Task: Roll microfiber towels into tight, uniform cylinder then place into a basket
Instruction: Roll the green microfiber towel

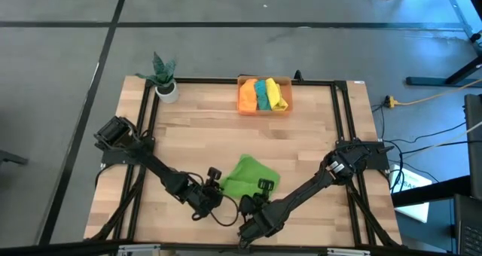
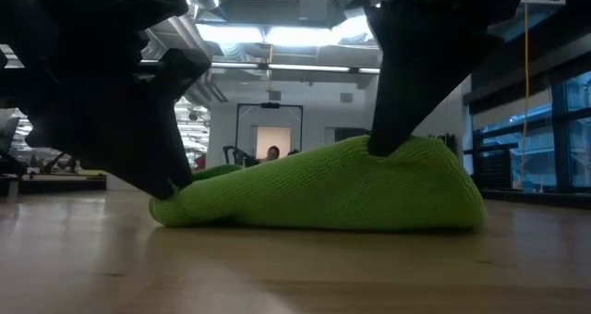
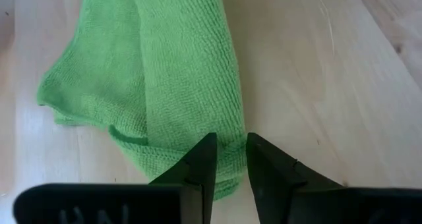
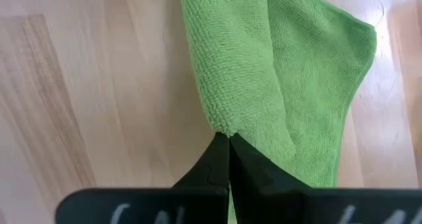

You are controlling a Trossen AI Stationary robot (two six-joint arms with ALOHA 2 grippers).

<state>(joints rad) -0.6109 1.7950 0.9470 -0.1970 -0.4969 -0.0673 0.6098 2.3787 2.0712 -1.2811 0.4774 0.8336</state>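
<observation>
Light green towel (image 1: 248,177) — partly rolled, near front edge of worktop (image 1: 301,143), one flap loose. Left gripper (image 3: 227,159): jaws slightly parted, straddling one roll end, likely pinning it. Right gripper (image 4: 227,151): jaws pinched shut on the opposite end's edge. Basket (image 1: 285,110) at back holds orange, teal, yellow rolls. Hidden — how tight the roll is.

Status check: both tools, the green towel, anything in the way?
Left tool narrowly parted at one end of the green towel. Right tool shut on the other end. Towel half rolled. Three rolls in basket. Nothing blocking.
</observation>
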